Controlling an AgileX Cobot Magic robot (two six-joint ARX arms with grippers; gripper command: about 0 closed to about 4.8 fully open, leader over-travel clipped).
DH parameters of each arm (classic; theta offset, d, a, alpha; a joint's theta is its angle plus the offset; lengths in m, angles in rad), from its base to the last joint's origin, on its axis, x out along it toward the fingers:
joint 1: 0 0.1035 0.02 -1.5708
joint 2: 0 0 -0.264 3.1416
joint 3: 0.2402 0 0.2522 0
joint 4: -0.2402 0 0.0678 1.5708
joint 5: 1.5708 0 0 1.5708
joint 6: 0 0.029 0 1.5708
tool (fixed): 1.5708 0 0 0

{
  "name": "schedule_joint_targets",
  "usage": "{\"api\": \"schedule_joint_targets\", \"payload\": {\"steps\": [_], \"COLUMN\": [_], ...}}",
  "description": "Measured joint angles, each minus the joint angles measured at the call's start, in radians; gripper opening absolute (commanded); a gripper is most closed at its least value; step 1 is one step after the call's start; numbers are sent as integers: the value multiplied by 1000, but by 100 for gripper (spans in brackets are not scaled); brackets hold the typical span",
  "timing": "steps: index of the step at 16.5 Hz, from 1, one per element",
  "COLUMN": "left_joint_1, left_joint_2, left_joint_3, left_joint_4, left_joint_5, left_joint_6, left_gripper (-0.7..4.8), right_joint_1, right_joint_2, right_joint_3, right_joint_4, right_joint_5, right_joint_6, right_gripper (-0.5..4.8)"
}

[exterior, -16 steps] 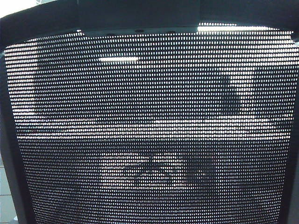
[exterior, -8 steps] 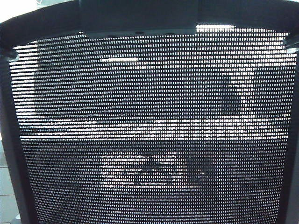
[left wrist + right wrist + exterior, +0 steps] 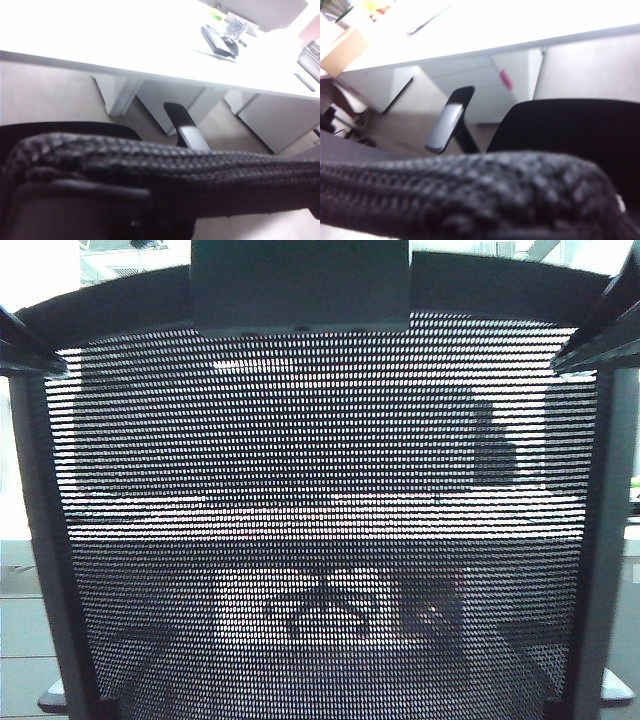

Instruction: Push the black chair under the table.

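The black chair's mesh back (image 3: 320,490) fills the exterior view, with its solid headrest bracket (image 3: 300,285) at top centre. My left gripper (image 3: 22,348) and right gripper (image 3: 598,332) show as dark bars against the upper corners of the chair's frame. In both wrist views the chair's woven top edge (image 3: 160,165) (image 3: 470,192) lies right across the lens and hides the jaws. Beyond that edge are an armrest (image 3: 184,125) (image 3: 447,122), the seat (image 3: 570,130) and the white-topped table (image 3: 115,40) (image 3: 530,25).
Light grey drawer cabinets (image 3: 172,97) (image 3: 470,85) stand under the table, with bare floor between them. Dark desk items (image 3: 220,40) lie on the tabletop. A cardboard box (image 3: 342,50) sits at one end. A grey cabinet front (image 3: 15,640) shows beside the chair.
The chair back has drawn away from the exterior camera. Its top rim, the headrest bracket and both arms at the upper corners have come into view.
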Motion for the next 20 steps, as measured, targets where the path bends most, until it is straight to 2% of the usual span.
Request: {"api": "schedule_joint_targets", "payload": {"steps": [5,10,13,20], "left_joint_1": [-44,-46,-51,-69], "left_joint_2": [192,385,502,745], "left_joint_3": [0,14,61,256], "left_joint_4": [210,446,517,571], "left_joint_5": [-23,-73,-77,-105], "left_joint_6": [-3,8,27,66], "left_gripper": [-6,-6,-6,-6], "right_joint_1": [0,-2,-4,-61], "right_joint_2": [208,341,397,599], "right_joint_3": [-1,0,18,159], "right_joint_4": [241,438,484,541], "right_joint_5": [22,56,62,66], "right_joint_6": [-14,-14,-33,-88], "right_gripper": [-5,-5,-5,-5]}}
